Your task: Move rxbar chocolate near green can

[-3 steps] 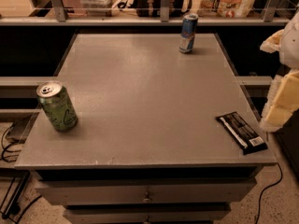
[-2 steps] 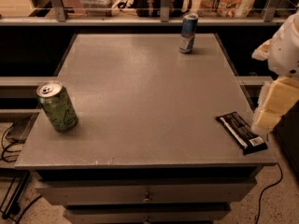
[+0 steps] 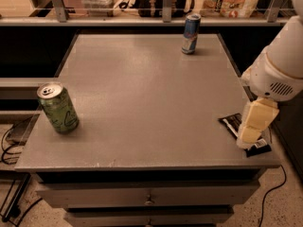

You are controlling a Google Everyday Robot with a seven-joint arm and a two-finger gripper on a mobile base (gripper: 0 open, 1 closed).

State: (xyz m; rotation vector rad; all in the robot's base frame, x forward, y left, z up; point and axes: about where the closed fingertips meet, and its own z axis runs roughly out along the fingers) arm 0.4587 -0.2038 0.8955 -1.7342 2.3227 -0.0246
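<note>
The green can (image 3: 58,108) stands upright near the table's left front edge, light green with darker swirls and a silver top. The rxbar chocolate (image 3: 233,124), a flat black wrapper with white lettering, lies at the table's right front corner, partly covered by my arm. My gripper (image 3: 250,135) comes in from the right on a white arm (image 3: 277,72) and hangs directly over the bar, its cream-coloured fingers pointing down at it.
A slim blue-and-silver can (image 3: 190,33) stands at the back of the grey table (image 3: 142,89). A shelf rail with bags and boxes runs behind the table. Drawers sit below the table's front edge. Cables lie on the floor at left and right.
My arm has moved left and down, from beside the table's right edge to over the rxbar chocolate. The cans and the bar have not moved.
</note>
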